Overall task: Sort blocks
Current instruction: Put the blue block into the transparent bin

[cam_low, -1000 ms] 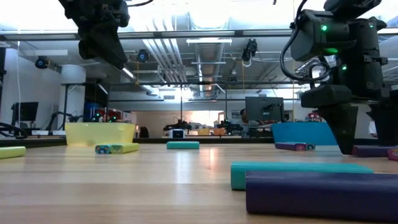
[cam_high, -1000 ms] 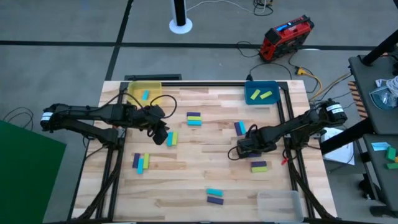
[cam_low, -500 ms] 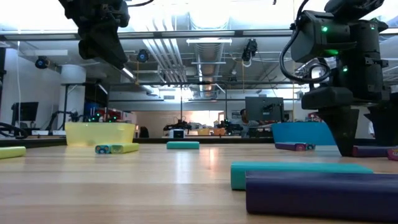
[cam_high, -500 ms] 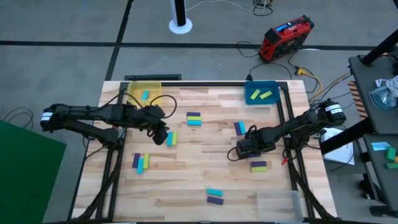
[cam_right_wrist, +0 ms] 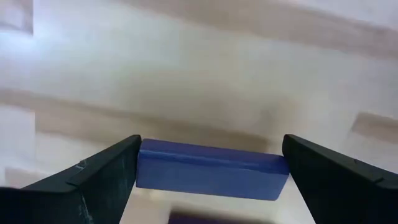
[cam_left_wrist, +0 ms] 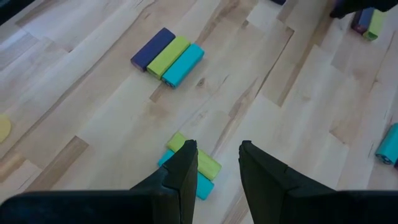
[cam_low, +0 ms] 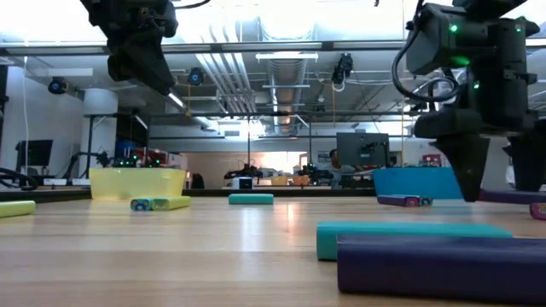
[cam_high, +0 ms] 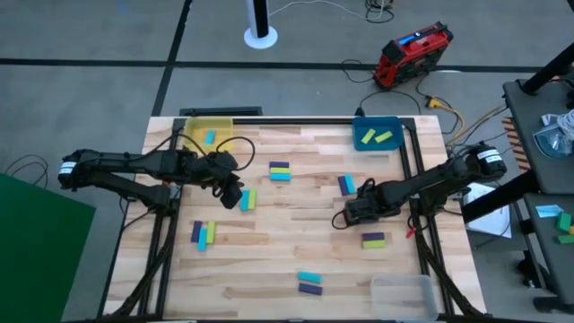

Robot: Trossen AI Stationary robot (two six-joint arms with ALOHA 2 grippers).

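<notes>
From above, the table [cam_high: 269, 278] holds little blocks in small groups. The right gripper [cam_high: 350, 215] is low near the right edge, and a purple and green pair [cam_high: 373, 240] lies just beside it toward the near edge. The left gripper [cam_high: 235, 196] hangs by a cyan and green pair [cam_high: 248, 199] nearer the left edge. A yellow bin [cam_high: 208, 133] sits at the far left corner, a blue bin [cam_high: 377, 135] at the far right corner and a clear bin [cam_high: 401, 292] at the near right corner. From table height, the right gripper [cam_low: 467, 183] is down close to the wood, and the left one [cam_low: 141, 47] is high up. The left wrist view shows the left gripper [cam_left_wrist: 216, 158] a little open and holding nothing. The right wrist view shows the right gripper [cam_right_wrist: 211, 165] clamped on a blue-purple block [cam_right_wrist: 211, 170], one finger [cam_right_wrist: 99, 171] at each end. To do this well, I think it should lift straight up, keep a firm squeeze, and carry the block to the bin for that colour.
</notes>
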